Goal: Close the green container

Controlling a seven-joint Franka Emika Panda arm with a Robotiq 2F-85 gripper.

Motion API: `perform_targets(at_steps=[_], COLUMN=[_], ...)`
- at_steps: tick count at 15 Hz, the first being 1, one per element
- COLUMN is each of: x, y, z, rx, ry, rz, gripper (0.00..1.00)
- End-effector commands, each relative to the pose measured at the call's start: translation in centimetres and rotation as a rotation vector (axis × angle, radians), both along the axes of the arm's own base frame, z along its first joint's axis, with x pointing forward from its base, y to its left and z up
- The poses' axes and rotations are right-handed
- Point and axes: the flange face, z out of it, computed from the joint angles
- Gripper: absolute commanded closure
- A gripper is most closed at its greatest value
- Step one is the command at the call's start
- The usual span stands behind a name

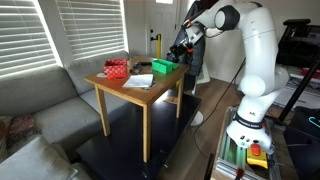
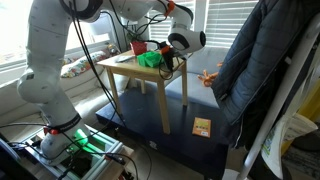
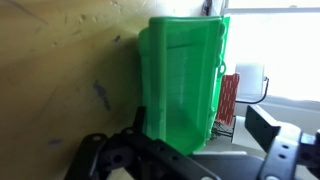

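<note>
Wooden surface (image 1: 108,85), four-legged, stands beside a grey sofa (image 1: 40,100) under slatted blinds (image 1: 30,30).

The green container (image 1: 163,67) sits at the surface's edge on the robot's side. In both exterior views it is right by the end effector (image 1: 181,52). A red box (image 1: 117,69) sits well apart from it, toward the far corner. A flat sheet of paper (image 1: 138,81) lies between the two, nearer the front edge.

In an exterior view, the white arm reaches over from its base and the end effector (image 2: 168,60) angles down at the green container (image 2: 150,59), with the red box (image 2: 139,46) behind it. Contact can't be made out at this size. A dark jacket (image 2: 260,70) hangs at frame right. A small flat item (image 2: 202,127) lies on the floor below the surface (image 2: 125,68).

In the wrist view, the green container (image 3: 185,85) fills the middle as a tall ribbed green panel standing on the wood surface (image 3: 60,90). I can't tell whether this panel is the lid or a side wall, so the lid's position is unclear. The dark fingers (image 3: 285,140) of the end effector (image 3: 190,155) show at the lower left and lower right. They are spread wide with nothing clamped between them, and the green panel sits just ahead of the gap.
</note>
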Motion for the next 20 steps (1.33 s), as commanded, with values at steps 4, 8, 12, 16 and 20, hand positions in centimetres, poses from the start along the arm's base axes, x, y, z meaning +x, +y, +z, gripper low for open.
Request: perform_targets(at_steps=[4, 8, 12, 16, 20], x=[-0.3, -0.8, -1.0, -0.9, -0.7], y=[-0.3, -0.7, -1.0, -1.0, -0.8], z=[1.2, 2.0, 2.9, 3.8, 4.6], rx=[0.076, 0.112, 0.150, 0.185, 0.214], ry=[-0.028, -0.044, -0.066, -0.092, -0.114], rz=[0.029, 0.032, 0.027, 0.027, 0.031], gripper=[0.00, 0.00, 0.00, 0.00, 0.00])
